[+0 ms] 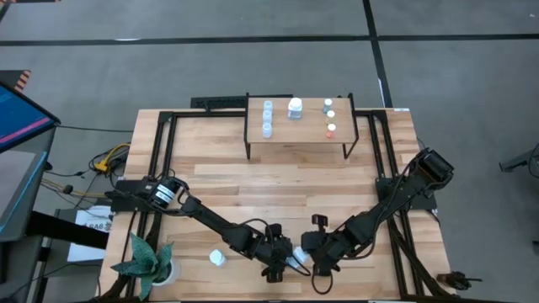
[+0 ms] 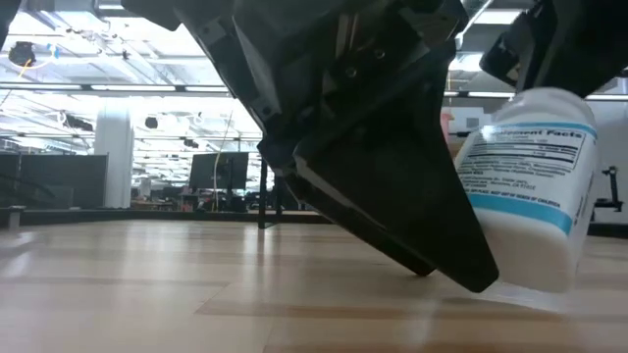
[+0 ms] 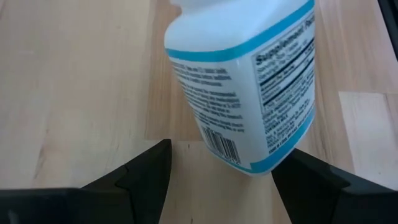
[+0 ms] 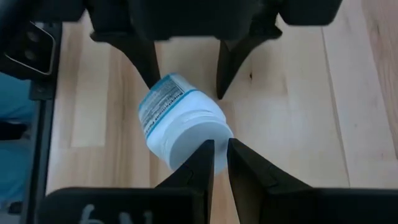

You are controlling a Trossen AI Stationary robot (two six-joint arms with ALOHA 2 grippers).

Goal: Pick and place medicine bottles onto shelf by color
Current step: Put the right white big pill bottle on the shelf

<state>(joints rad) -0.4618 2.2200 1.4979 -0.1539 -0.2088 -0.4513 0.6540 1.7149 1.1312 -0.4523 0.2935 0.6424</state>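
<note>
— So, what was at the left of the worktop (image 1: 210,185)?

— One spare white bottle (image 1: 216,257) standing upright, well apart from both arms. It could wait.

— And the left hand (image 3: 228,152)?

— It was spread wide around the lower body of the tilted white bottle (image 2: 530,186), a finger on each side. As far as I could see, neither pad was bearing on the label.

— Where was that bottle, exactly?

— It was near the front edge of the worktop, between the two arms. It leaned over, with its base low and its cap end raised.

— How should the left hand have taken it?

— I judged it should close squarely across the label, below the cap, and only once the body sat centred between the fingers. A grip at the rounded base might have let the bottle squirt out.

— Was the shelf (image 1: 303,139) ready for it?

— One large white bottle already stood at its middle, so the spot beside that looked right.

— And the right hand (image 4: 221,146)?

— Its fingers were drawn close together at the cap end, apparently pinching it. I'd have kept that pinch until the left hand's grip was firm, then let go gently.
</note>
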